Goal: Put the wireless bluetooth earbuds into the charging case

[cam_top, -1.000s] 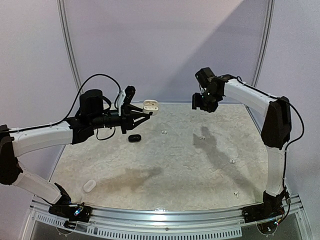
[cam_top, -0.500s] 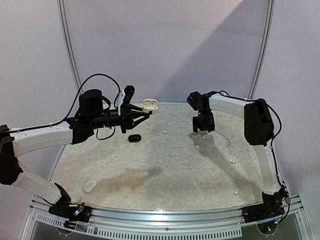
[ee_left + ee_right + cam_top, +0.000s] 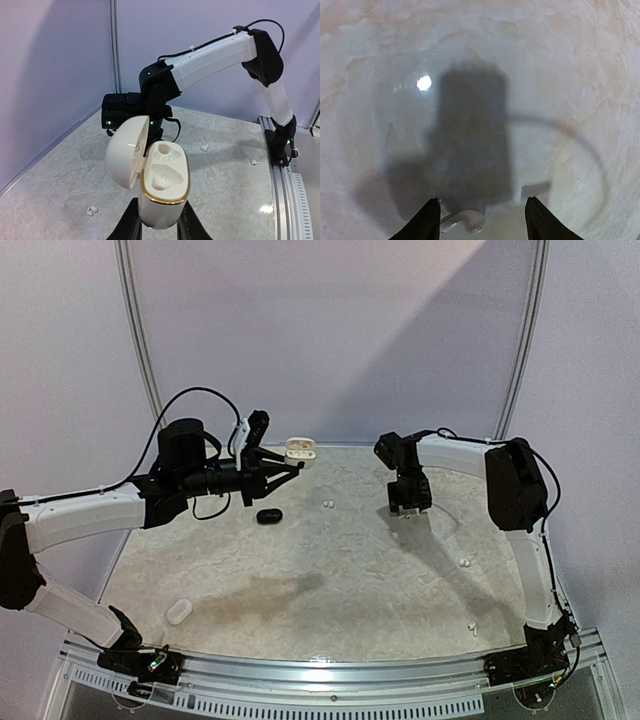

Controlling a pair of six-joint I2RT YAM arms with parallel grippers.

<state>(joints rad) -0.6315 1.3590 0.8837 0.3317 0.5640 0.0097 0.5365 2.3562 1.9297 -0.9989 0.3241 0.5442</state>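
Note:
My left gripper (image 3: pixel 290 468) (image 3: pixel 159 226) is shut on a white charging case (image 3: pixel 162 185) (image 3: pixel 299 452) with a gold rim, held up above the back left of the table. Its lid stands open and both sockets are empty. My right gripper (image 3: pixel 405 508) (image 3: pixel 482 222) points straight down, low over the back middle of the table, with its fingers apart. A white earbud (image 3: pixel 462 220) lies on the table between them, close to the left finger (image 3: pixel 427 222). Two more white earbuds (image 3: pixel 327 505) (image 3: pixel 91 210) lie under the case.
A black case (image 3: pixel 268 516) lies shut below the left gripper. A white case (image 3: pixel 179 612) sits near the front left. Loose white earbuds lie at the right (image 3: pixel 463 562) and near the front right (image 3: pixel 472 626). Metal rails edge the table.
The right arm has swung down from high at the back to just above the table, over a white earbud, its jaws narrowing a little. The left arm and case have not moved.

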